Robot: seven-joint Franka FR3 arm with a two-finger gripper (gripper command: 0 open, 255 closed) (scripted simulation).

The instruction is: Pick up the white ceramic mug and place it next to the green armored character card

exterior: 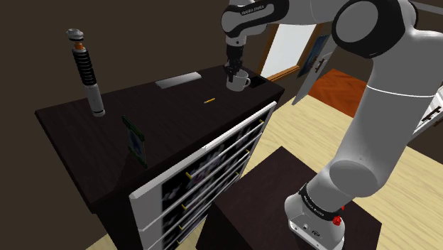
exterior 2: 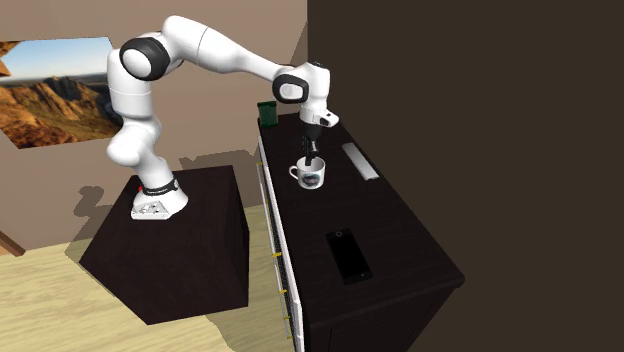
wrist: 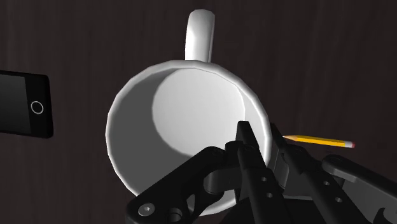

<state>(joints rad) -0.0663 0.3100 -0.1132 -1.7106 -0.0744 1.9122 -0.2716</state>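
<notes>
My gripper [wrist: 261,137] is clamped on the rim of the mug [wrist: 178,121], which stands on the dresser [exterior: 163,121] between phone [wrist: 22,104] and pencil [wrist: 318,140], so the grasp looks done and next I should lift and carry it to the card [exterior: 133,140].

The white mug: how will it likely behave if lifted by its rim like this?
The white mug looks rigid and empty, so it is probably stiff and fairly light. The hand clasps the wall at one side, off centre, so the mug may tilt when lifted. Its smooth, glossy wall could slip.
</notes>
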